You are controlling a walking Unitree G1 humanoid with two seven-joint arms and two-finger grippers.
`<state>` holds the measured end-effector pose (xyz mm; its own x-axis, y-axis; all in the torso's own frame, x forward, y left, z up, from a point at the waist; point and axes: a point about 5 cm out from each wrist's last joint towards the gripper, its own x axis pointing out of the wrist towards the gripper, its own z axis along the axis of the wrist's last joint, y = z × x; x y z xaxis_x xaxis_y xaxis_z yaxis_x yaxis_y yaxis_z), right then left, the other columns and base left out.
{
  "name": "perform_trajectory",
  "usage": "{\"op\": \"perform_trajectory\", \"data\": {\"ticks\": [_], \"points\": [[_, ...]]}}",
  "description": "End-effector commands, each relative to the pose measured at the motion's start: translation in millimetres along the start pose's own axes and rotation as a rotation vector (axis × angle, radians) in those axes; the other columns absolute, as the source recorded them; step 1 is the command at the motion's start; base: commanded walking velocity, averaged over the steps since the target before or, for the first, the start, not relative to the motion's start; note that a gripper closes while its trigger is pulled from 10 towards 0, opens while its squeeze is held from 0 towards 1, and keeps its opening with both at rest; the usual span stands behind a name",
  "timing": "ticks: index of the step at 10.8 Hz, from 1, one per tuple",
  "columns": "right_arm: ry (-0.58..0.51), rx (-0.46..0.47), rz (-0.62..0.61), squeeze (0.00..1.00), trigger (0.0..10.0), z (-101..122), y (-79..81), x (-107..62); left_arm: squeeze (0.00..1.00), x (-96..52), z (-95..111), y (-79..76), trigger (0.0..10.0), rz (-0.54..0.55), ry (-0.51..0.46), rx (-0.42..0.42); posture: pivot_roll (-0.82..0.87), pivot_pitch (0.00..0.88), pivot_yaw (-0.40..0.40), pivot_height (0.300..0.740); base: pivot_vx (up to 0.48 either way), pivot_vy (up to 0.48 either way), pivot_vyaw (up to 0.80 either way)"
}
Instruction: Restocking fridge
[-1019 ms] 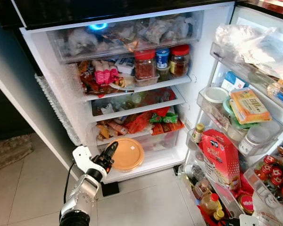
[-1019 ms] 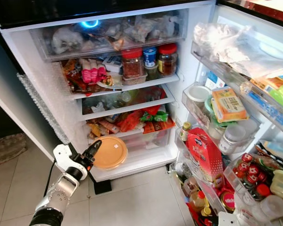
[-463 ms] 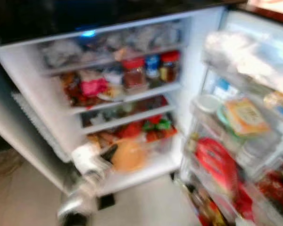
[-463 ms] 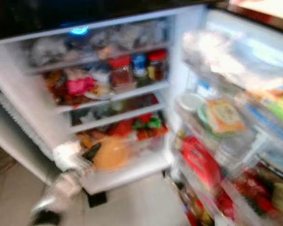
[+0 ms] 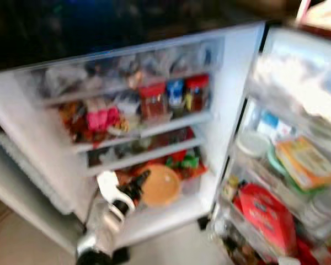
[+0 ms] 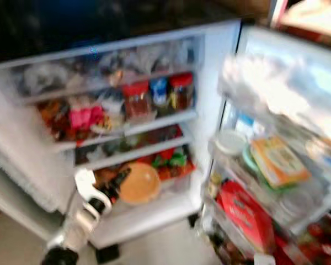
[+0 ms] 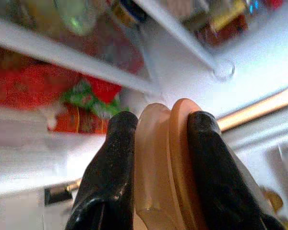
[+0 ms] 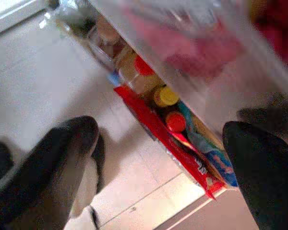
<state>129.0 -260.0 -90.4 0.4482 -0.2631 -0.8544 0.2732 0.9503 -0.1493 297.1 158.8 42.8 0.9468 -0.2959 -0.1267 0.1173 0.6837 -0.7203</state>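
Holding the orange container (image 5: 161, 185) by its rim, the left gripper (image 7: 156, 143) has its fingers (image 7: 113, 158) closed on lid and tub together. Compared with a second ago, the container sits at about the same height in the frame, now at the lower centre before the red and green packets (image 5: 183, 160) on the fridge's low shelf (image 5: 154, 218), so placing seems near. The right gripper (image 8: 158, 158) hangs with fingers wide apart, holding nothing, near the door bottles (image 8: 158, 96).

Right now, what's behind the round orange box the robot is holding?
Behind the orange box in the left gripper are red and green packets on a low fridge shelf. The box covers whatever sits right behind it, and the blur hides details.
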Motion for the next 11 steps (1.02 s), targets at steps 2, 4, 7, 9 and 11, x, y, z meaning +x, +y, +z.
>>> {"op": "perform_trajectory", "data": {"ticks": [2,4,7,9,11], "points": [[-0.027,-0.005,0.008,0.00,10.0,7.5,0.7,0.9,0.00,-4.4,8.4,5.2,10.0,0.025,-0.035,0.000,0.02,0.003,0.023,0.740,0.307,0.000,0.00],[-0.032,-0.024,0.019,0.00,10.0,8.1,0.9,0.8,0.00,-5.1,9.4,7.2,10.0,0.038,-0.044,-0.009,0.02,0.007,0.022,0.740,0.302,0.000,0.00],[-0.034,-0.020,0.026,0.00,10.0,7.9,0.7,0.7,0.00,-5.5,8.4,7.5,10.0,0.043,-0.040,-0.021,0.02,0.010,0.021,0.740,0.286,0.000,0.27],[-0.036,-0.025,0.025,0.00,10.0,8.0,0.8,0.7,0.00,-6.9,5.3,11.7,10.0,0.090,-0.029,-0.031,0.02,0.010,0.021,0.740,0.000,0.000,0.00],[-0.034,-0.026,0.029,0.00,10.0,7.9,1.3,0.7,0.00,-12.6,3.5,14.7,10.0,0.077,-0.019,-0.063,0.03,0.009,0.022,0.740,0.000,0.000,0.00]]}}
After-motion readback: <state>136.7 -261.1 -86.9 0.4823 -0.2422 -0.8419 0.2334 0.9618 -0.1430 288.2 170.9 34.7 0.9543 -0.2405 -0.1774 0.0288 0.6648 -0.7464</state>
